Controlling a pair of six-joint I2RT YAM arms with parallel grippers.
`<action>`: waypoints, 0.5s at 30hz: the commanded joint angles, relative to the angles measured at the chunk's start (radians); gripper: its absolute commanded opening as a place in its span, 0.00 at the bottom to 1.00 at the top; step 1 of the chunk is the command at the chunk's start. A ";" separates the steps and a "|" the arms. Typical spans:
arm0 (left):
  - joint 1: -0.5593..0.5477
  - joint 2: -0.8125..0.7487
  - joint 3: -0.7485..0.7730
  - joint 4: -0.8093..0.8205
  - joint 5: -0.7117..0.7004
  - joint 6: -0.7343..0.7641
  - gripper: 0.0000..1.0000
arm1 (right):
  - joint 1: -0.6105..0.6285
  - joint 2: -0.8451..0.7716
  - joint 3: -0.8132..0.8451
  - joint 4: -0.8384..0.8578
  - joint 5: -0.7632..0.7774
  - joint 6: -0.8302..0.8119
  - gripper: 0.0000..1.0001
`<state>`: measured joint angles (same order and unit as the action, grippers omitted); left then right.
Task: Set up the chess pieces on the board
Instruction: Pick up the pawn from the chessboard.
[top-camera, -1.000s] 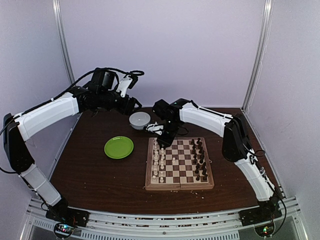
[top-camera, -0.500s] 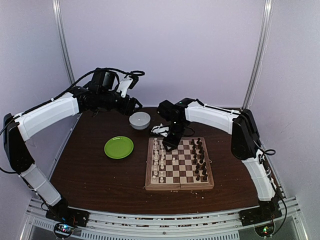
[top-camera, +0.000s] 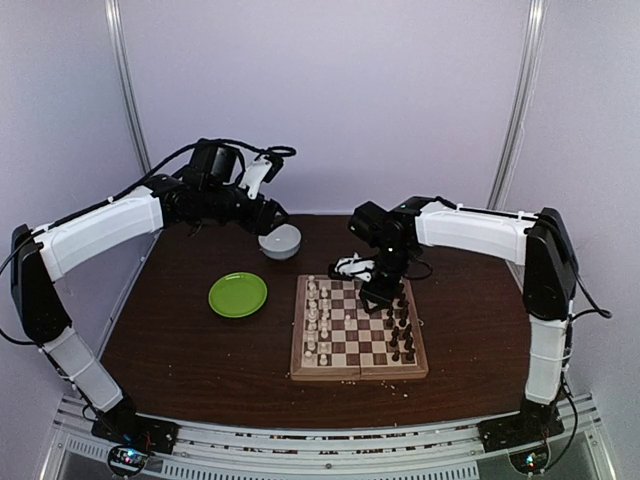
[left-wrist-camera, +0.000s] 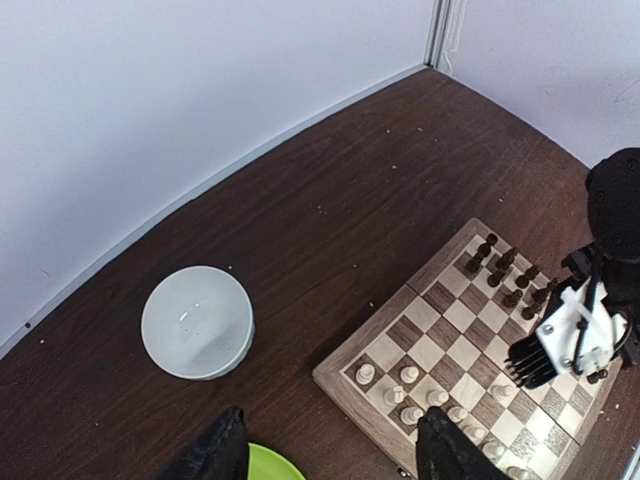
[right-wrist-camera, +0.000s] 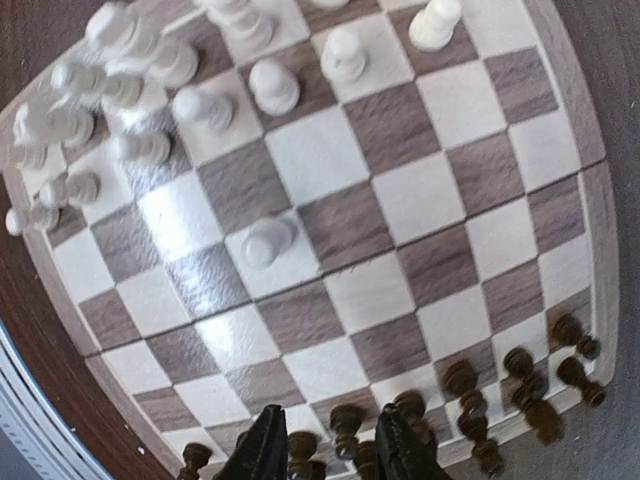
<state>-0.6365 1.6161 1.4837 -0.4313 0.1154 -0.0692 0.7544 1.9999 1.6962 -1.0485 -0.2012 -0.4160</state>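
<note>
The board (top-camera: 352, 338) lies right of centre, with cream-white chess pieces (top-camera: 318, 318) along its left side and dark chess pieces (top-camera: 402, 328) along its right side. My right gripper (top-camera: 378, 292) hangs low over the far right squares. In the right wrist view its fingers stand apart (right-wrist-camera: 330, 450) around dark pieces (right-wrist-camera: 345, 425) in the dark rows, gripping none that I can see. One white pawn (right-wrist-camera: 265, 240) stands ahead of the white rows (right-wrist-camera: 150, 100). My left gripper (left-wrist-camera: 330, 460) is open and empty, held high above the table between the bowl and the board (left-wrist-camera: 455, 315).
A white bowl (top-camera: 280, 241) stands behind the board's far left corner and looks empty in the left wrist view (left-wrist-camera: 197, 321). A round green plate (top-camera: 238, 295) lies left of the board. Pale crumbs dot the table. Enclosure walls stand close behind.
My right gripper has moved right along the board's far part, from above the white side to above the dark side. My left gripper has drifted slightly right, over the bowl.
</note>
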 joint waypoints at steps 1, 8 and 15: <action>-0.052 0.034 0.040 -0.005 0.046 0.071 0.58 | -0.039 -0.215 -0.144 0.042 -0.028 -0.019 0.31; -0.249 0.153 0.135 -0.214 -0.036 0.182 0.52 | -0.213 -0.528 -0.334 0.146 -0.241 0.003 0.38; -0.360 0.243 0.160 -0.296 -0.005 0.153 0.52 | -0.375 -0.708 -0.536 0.362 -0.410 0.048 0.41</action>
<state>-0.9600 1.8046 1.5902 -0.6392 0.1013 0.0776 0.4362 1.3331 1.2526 -0.8352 -0.4732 -0.4076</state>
